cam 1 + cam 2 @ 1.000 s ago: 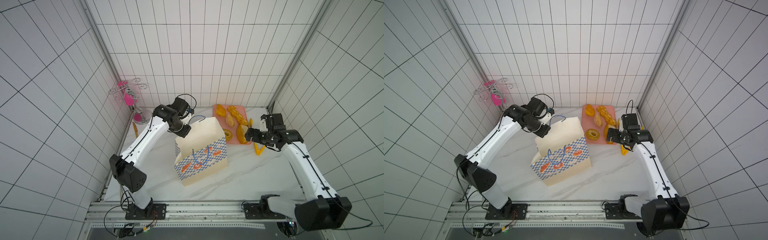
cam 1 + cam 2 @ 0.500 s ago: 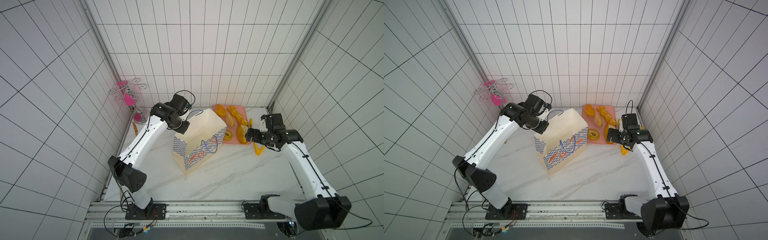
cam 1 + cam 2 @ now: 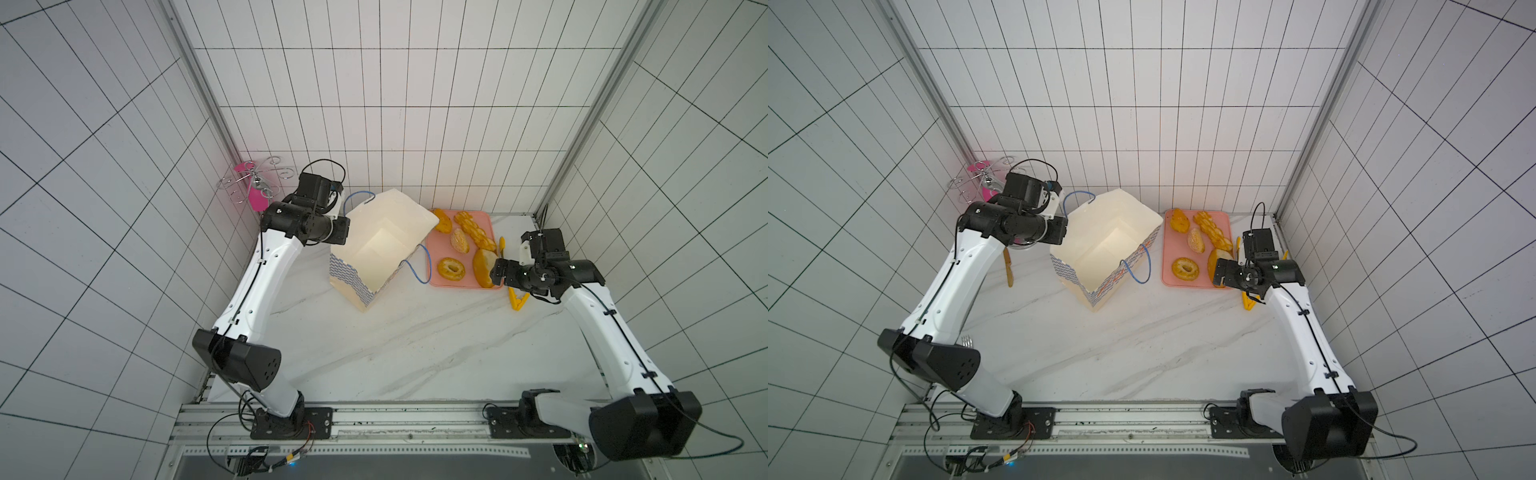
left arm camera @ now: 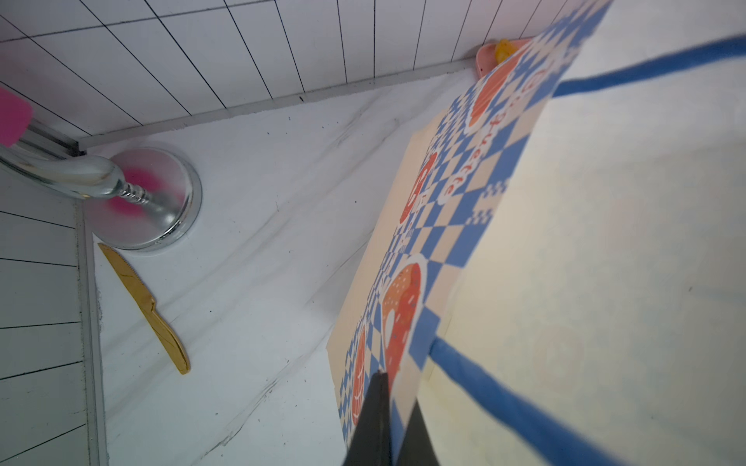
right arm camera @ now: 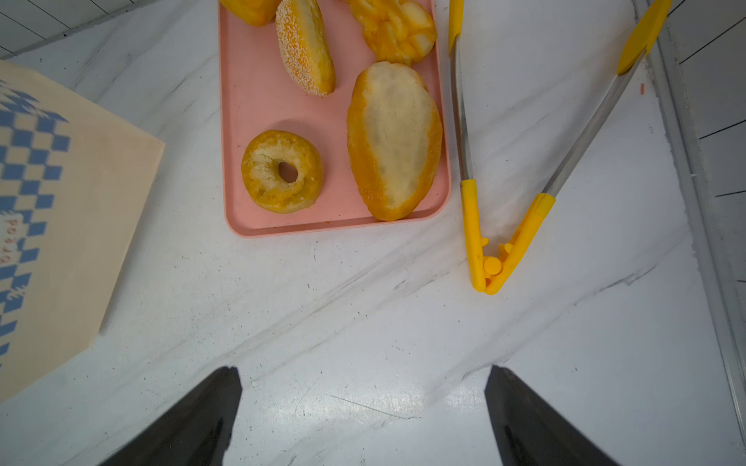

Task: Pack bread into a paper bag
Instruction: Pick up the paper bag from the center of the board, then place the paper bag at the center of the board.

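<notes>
The left jaws are together, clamped on the rim of the paper bag [image 4: 565,242] with its paper wall pinched between them. Out from that grip the bag hangs tilted, clear of the bench [image 5: 363,322], with its mouth open upward, and in both top views its inside looks empty [image 3: 349,278]. A blue cord handle [image 4: 504,399] hangs just beside the jaws.

The right jaws are spread wide and hold nothing. They hover over bare bench, just short of the near edge of the pink tray [image 5: 258,121]. All the bread I can see lies on that tray. The ring [image 5: 282,171] and the big oval bun [image 5: 393,141] are nearest the right jaws, with a seeded roll [image 5: 304,48] and the braided loaf [image 5: 393,30] beyond them. Yellow tongs [image 5: 476,226] lie just beside the tray, on the side away from the bag.

The step in hand looks like moving the bag to a new place, with no piece packed yet. The next move calls for the left jaws to set the bag down upright beside the tray and open to let go of it. Meanwhile the right jaws should keep still.
</notes>
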Robot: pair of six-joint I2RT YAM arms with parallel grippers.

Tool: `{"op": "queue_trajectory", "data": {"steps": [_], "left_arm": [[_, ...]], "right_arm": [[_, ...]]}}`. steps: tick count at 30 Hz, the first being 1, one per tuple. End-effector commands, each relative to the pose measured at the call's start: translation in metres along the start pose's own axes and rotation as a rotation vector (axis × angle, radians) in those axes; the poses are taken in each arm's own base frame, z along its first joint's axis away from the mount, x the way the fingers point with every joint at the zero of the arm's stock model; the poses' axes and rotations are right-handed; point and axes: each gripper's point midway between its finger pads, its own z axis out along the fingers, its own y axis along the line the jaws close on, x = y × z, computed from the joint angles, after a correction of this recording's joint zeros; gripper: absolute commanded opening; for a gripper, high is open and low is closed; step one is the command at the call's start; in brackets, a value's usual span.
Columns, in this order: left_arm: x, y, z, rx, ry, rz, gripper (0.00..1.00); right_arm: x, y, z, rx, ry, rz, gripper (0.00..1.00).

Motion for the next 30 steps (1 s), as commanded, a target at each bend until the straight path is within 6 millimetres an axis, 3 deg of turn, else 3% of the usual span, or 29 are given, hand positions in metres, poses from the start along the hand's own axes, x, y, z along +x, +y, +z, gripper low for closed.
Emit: {"op": "queue_trajectory", "data": {"steps": [1,5,10,15,23,30], "left_arm": [[-0.024,-0.007,-0.007,0.052,-0.087,-0.036,0.0],[-0.033,-0.011,0.01,0.087,-0.086,-0.083,0.0],[-0.041,-0.013,0.049,0.118,-0.043,-0.217,0.0],[-0.052,-0.019,0.075,0.176,-0.049,-0.363,0.0],[-0.073,-0.037,0.089,0.283,-0.103,-0.529,0.0],[-0.068,-0.06,0.107,0.298,-0.059,-0.517,0.0]], "right_arm": [[0.014,-0.005,0.007,0.025,0.04,-0.009,0.99],[0.012,-0.004,0.007,0.02,0.041,-0.008,0.99],[0.012,-0.004,0.007,0.023,0.042,-0.013,0.99],[0.012,-0.004,0.007,0.024,0.046,-0.015,0.99],[0.014,-0.005,0.01,0.026,0.059,-0.023,0.99],[0.02,-0.007,0.014,0.031,0.076,-0.024,0.99]]}}
